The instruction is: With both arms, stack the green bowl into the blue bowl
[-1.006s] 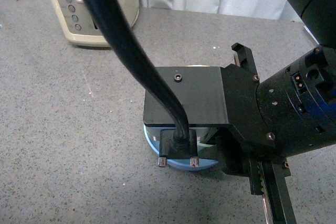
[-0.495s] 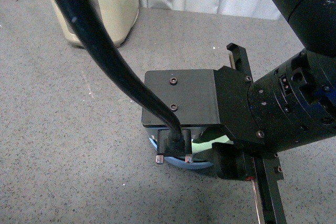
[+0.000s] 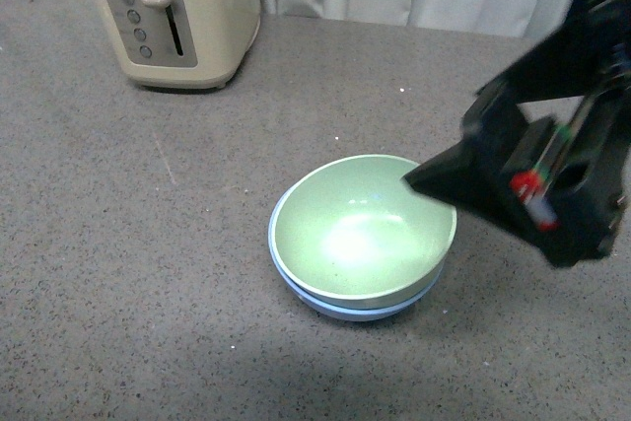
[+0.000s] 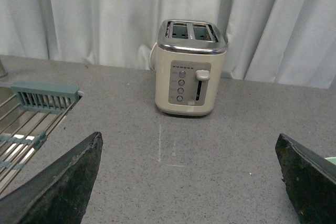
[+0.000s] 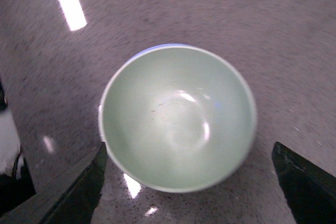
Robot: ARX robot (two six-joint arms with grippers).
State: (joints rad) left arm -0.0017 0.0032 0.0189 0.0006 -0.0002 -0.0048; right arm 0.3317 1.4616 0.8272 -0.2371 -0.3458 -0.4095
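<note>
The pale green bowl (image 3: 363, 229) sits nested inside the light blue bowl (image 3: 325, 305) on the grey table, with only the blue rim showing beneath it. In the right wrist view the green bowl (image 5: 178, 116) fills the middle and a sliver of the blue bowl (image 5: 157, 47) peeks out at its far edge. My right gripper (image 5: 189, 150) hangs open above the bowls, its dark fingers (image 5: 68, 187) apart and clear of the rim. In the front view the right arm (image 3: 537, 179) is blurred at the right of the bowls. My left gripper (image 4: 189, 137) is open over bare table.
A cream toaster (image 3: 173, 12) stands at the back left of the table and shows ahead of the left gripper as the toaster (image 4: 190, 69). A wire dish rack (image 4: 31, 114) lies off to one side. White curtains close off the back.
The arm and cable that covered the bowls have pulled up and away to the right. The green bowl now shows uncovered inside the blue bowl.
</note>
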